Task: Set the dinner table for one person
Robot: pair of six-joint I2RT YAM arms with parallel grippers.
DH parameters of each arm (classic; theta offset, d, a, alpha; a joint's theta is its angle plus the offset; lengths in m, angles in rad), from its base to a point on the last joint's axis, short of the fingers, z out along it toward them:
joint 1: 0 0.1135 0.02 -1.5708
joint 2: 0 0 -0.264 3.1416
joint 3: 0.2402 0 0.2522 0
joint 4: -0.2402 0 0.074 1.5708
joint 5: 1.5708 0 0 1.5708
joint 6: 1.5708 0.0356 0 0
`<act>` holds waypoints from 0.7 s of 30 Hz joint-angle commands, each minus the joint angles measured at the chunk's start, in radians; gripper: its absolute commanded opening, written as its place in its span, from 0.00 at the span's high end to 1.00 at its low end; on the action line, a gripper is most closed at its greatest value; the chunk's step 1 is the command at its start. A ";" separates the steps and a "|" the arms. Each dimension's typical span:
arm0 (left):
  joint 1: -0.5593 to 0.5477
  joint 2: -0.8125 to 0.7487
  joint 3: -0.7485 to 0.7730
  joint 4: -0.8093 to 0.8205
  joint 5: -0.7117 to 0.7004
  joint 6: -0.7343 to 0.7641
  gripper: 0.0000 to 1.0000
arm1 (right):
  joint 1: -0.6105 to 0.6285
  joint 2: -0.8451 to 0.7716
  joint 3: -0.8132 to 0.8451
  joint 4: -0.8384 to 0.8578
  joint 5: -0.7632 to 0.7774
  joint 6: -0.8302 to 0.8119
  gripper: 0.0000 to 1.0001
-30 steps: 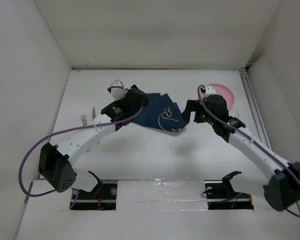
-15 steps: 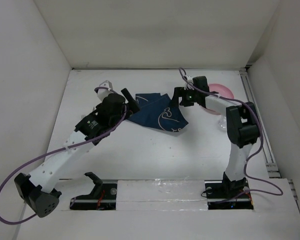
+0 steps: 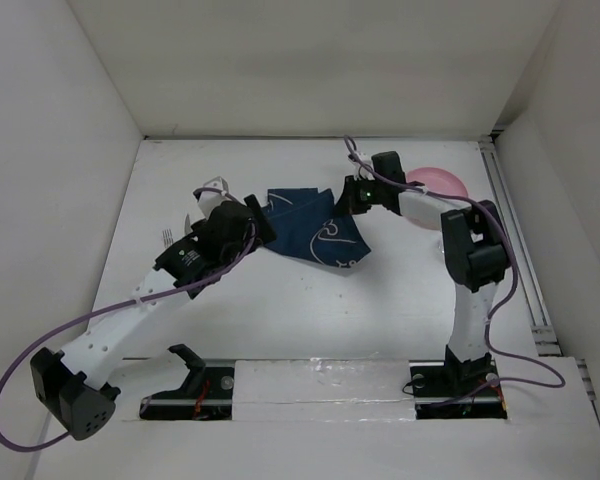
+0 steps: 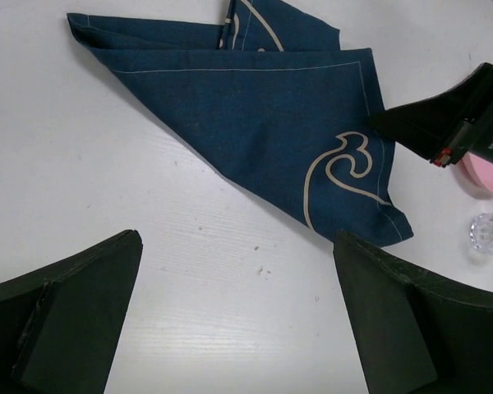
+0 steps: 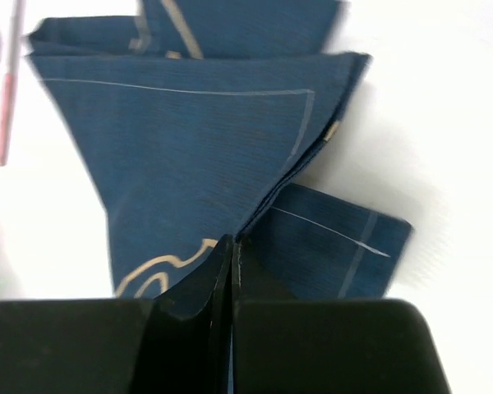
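On the white dinner table (image 3: 300, 300) lies a folded navy placemat (image 3: 305, 225) with a pale line drawing, also in the left wrist view (image 4: 255, 115) and the right wrist view (image 5: 172, 139). My right gripper (image 3: 346, 195) sits at the placemat's far right edge. Its jaws are pressed together at a fold of the cloth (image 5: 232, 240), pinching it. My left gripper (image 3: 263, 218) hovers at the placemat's left side, open, with only bare table between its fingers (image 4: 238, 246).
A pink plate (image 3: 442, 180) lies at the back right, behind the right arm, also seen in the left wrist view (image 4: 489, 168). A clear glass (image 4: 490, 234) stands near it. A fork (image 3: 167, 237) and a knife (image 3: 185, 222) lie left of the left arm.
My right gripper reached to the placemat's right edge and shut there. My left gripper drew back toward the left side of the cloth. The cloth's near right corner shifted slightly left.
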 commanded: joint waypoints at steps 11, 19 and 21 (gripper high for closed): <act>0.002 0.015 -0.014 -0.084 -0.223 -0.308 0.00 | 0.291 -0.354 -0.177 0.134 -0.153 -0.243 1.00; 0.002 -0.103 -0.049 -0.198 -0.306 -0.464 0.00 | 0.545 -0.435 -0.319 0.143 -0.162 -0.358 0.96; 0.002 -0.149 -0.075 -0.198 -0.306 -0.475 0.00 | 0.576 -0.423 -0.331 0.143 -0.162 -0.358 0.94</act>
